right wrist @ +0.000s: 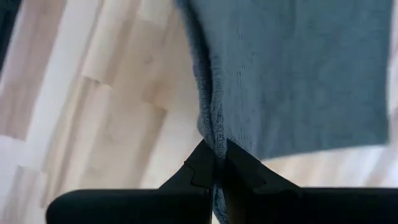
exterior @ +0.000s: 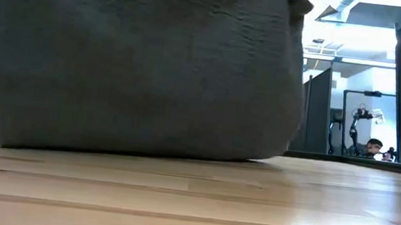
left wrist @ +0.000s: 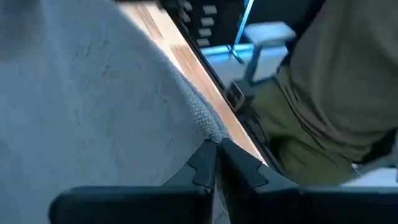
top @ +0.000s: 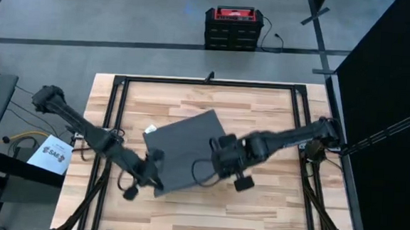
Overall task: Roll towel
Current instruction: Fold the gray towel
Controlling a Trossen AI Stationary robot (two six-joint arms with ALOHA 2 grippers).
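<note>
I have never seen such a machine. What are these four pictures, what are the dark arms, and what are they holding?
This is a robot with two dark arms working over a wooden table. One picture looks straight down from above, one looks level across the table top, and two come from small cameras on the arms' wrists. On the table lies a dark grey towel with a small white tag. The left gripper is shut on one corner of the towel, and the right gripper pinches another edge of it. In the low picture the towel fills most of the frame, because it is close to that camera. A person's clothing shows beyond the table in the left wrist picture.
</note>
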